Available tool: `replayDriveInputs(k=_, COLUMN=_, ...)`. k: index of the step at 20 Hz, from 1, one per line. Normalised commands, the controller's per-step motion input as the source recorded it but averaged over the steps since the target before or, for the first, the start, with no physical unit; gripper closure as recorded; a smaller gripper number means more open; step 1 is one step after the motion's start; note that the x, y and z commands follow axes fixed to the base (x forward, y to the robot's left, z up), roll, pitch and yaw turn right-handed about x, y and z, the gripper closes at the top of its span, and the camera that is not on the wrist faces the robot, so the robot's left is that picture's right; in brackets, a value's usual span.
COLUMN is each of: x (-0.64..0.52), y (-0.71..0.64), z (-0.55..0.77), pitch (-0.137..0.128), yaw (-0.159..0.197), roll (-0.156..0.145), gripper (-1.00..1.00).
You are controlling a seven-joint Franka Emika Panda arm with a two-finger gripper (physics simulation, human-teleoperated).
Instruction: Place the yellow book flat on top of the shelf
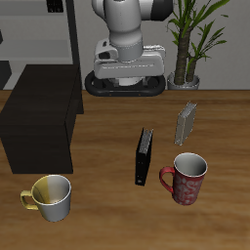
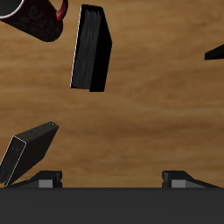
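Observation:
The yellow book (image 1: 187,121) stands upright on the table beside the plant pot, thin, with a pale speckled cover. In the wrist view it (image 2: 28,150) shows tilted, dark side toward me. The shelf (image 1: 39,122) is the low black cabinet at the table's other side, its flat top bare; a corner of it (image 2: 214,52) shows in the wrist view. My gripper (image 2: 115,180) is open and empty, high above the table, apart from the book. The arm (image 1: 127,29) is upright over its base at the back.
A black book (image 1: 145,156) (image 2: 92,48) stands mid-table. A red mug (image 1: 187,178) (image 2: 35,17) is near it toward the front edge. A yellow-and-white mug (image 1: 51,195) stands in front of the shelf. A potted plant (image 1: 190,39) and a grey rack (image 1: 39,29) stand at the back.

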Motion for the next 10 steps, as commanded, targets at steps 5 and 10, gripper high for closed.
replayDriveInputs(k=5, x=-0.05, y=0.13, z=-0.05, pitch=0.005, yaw=-0.012, roll=-0.038, gripper=-1.00)
replayDriveInputs(k=10, x=-0.11, y=0.29, z=-0.05, pitch=-0.016, yaw=-0.047, roll=-0.024, gripper=-1.00)
